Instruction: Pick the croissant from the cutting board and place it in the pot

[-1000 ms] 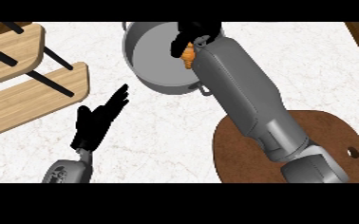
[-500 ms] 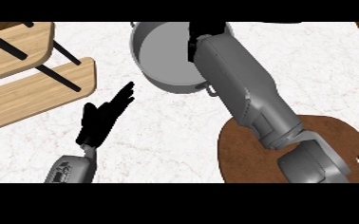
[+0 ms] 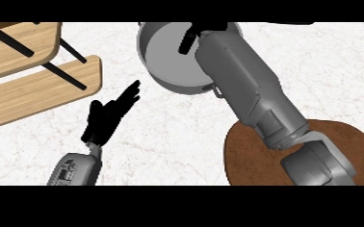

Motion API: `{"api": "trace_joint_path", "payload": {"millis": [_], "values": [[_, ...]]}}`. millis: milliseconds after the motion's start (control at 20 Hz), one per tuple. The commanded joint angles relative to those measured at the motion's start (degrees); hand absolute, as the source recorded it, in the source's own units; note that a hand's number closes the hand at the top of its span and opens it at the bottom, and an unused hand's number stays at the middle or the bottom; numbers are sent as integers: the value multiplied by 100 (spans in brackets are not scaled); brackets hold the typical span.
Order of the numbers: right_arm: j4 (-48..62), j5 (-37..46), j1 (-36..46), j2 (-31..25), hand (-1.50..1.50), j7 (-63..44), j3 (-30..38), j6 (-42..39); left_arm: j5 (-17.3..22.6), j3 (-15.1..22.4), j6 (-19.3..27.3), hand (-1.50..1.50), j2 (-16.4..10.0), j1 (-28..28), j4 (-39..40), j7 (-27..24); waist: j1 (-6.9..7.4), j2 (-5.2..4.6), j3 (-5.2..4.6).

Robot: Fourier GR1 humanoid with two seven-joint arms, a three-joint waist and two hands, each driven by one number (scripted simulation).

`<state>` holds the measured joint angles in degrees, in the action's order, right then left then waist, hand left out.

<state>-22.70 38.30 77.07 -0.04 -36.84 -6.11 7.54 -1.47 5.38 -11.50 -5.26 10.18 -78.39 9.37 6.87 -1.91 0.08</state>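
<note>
Head view: right hand (image 3: 207, 28) is positioned over the far rim of the pot (image 3: 165, 62); the view's edge cuts it off, so its grasp state cannot be told. The croissant is not visible, neither on the exposed cutting board (image 3: 245, 156) nor on the pot's visible floor. Left hand (image 3: 104, 119) rests open, fingers straight. Judged step: placement. The next move calls for release inside the pot, then lifting clear of the rim.
</note>
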Motion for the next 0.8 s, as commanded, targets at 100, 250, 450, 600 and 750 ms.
{"api": "trace_joint_path", "payload": {"millis": [100, 250, 450, 600, 750], "values": [[-603, -616, -74, 4, -150, 626, 605, 2017, -61, 112, 66, 0, 158, -159, 156, -57, -60, 5, -4], [-605, -686, -166, 4, -150, 856, 797, 2934, -85, 64, 79, 0, 86, -175, 99, -86, -169, 26, -8], [-629, -838, -144, 4, -150, 1146, 1093, 3809, -50, -37, 66, 0, -22, -430, 40, -121, -278, 70, -9], [-909, -1256, -599, -11, -150, 2049, 1433, 3810, -3, -185, 131, 0, -88, -561, -74, -148, -444, 102, -3], [-1366, -1427, -781, 1, -150, 2240, 1408, 3728, -84, -170, 348, 0, 58, -552, -128, -58, -609, 178, -5]]}}
